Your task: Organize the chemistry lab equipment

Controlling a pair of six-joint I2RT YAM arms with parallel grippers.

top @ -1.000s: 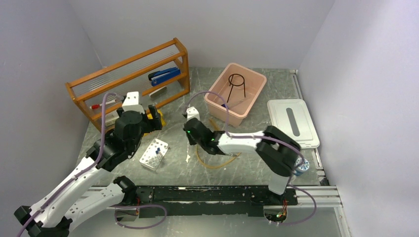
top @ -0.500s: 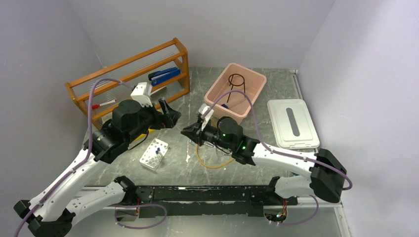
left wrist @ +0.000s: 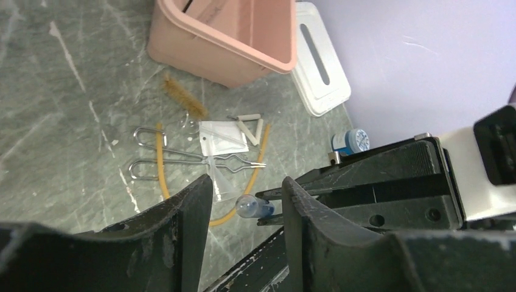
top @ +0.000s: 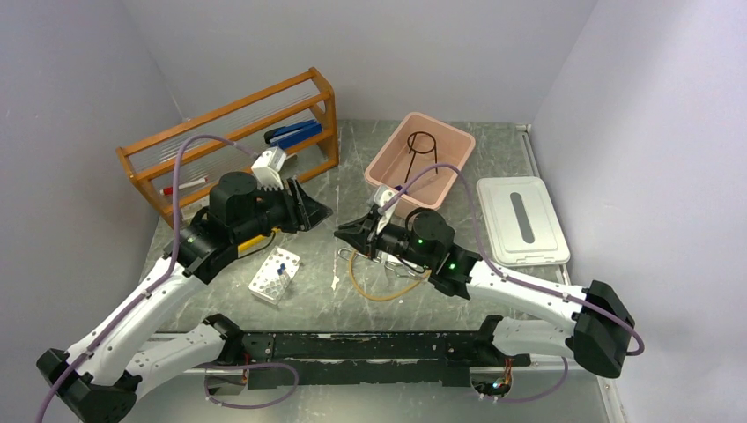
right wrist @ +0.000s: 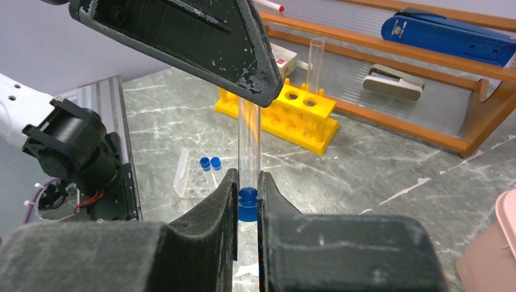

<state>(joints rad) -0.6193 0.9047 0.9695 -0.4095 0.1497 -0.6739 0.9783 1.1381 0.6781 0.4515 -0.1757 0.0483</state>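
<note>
My right gripper (right wrist: 247, 182) is shut on a clear test tube (right wrist: 249, 146) at its blue cap (right wrist: 247, 204) and holds it above the table. My left gripper (left wrist: 246, 188) is open, its jaws on either side of the tube's rounded end (left wrist: 252, 207) without touching it. In the top view the two grippers meet at mid-table, left (top: 313, 211) and right (top: 348, 233). On the table below lie metal tongs (left wrist: 182, 159), an amber rubber tube (left wrist: 161, 167), a white mesh square (left wrist: 223, 137) and a white triangle (left wrist: 252, 125). The black wire tripod (top: 421, 145) stands in the pink bin (top: 380, 178).
A clear vial rack (top: 275, 275) holds blue-capped vials (right wrist: 210, 162). A yellow tube rack (right wrist: 286, 115) stands before the orange shelf (top: 229, 132). A white lid (top: 521, 220) lies at the right. A brush (left wrist: 185, 100) and a blue-capped jar (left wrist: 352, 141) are on the table.
My left gripper moved right from the yellow rack to the right gripper. My right arm swung its elbow right and raised the held tube.
</note>
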